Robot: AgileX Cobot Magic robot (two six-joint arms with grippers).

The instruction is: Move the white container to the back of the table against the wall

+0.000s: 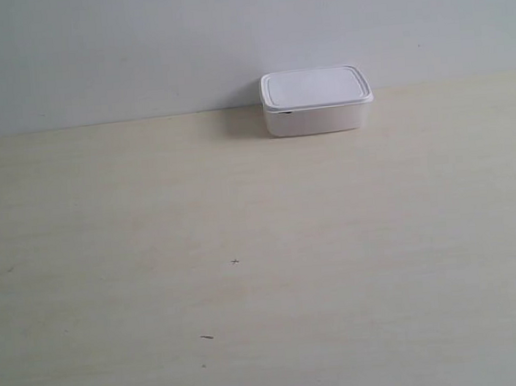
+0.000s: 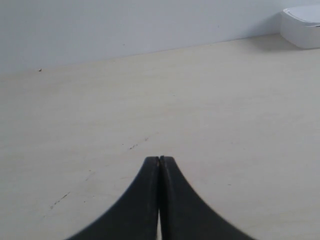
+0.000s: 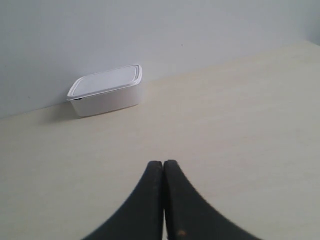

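Note:
The white container (image 1: 317,101) stands with its lid on at the back of the table (image 1: 244,248), right at the foot of the wall (image 1: 139,50). The right wrist view shows the container (image 3: 106,91) well beyond my right gripper (image 3: 163,162), which is shut with nothing between its black fingers. In the left wrist view only a corner of the container (image 2: 302,27) shows at the frame's edge, far from my left gripper (image 2: 159,158), also shut and holding nothing. Neither arm appears in the exterior view.
A few tiny dark marks (image 1: 235,262) dot the pale wood-grain tabletop. The plain grey-white wall (image 3: 150,35) runs along the whole back edge of the table.

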